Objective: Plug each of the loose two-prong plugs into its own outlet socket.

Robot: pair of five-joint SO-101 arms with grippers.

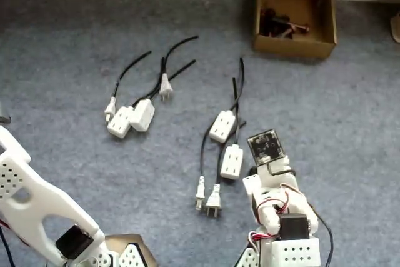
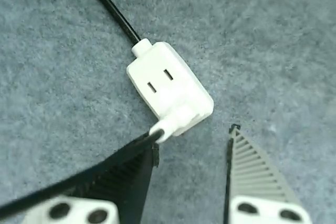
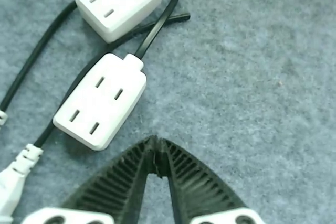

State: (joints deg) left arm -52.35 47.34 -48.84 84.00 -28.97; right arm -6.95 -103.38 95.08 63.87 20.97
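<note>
Two plugs [image 1: 213, 199] beside the middle sockets [image 1: 231, 161] lie loose, so most of your work looks undone. Your right gripper [image 3: 156, 144] is closed and empty; your left gripper [image 2: 193, 137] is partly open.

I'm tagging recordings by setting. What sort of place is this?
Probably a robotics test bench: a grey felt-like mat, a cardboard box of oddments, and outlet sockets with plugs laid out.

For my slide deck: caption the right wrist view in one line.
Shut right end effector beside a white plastic outlet block on grey carpet.
</note>
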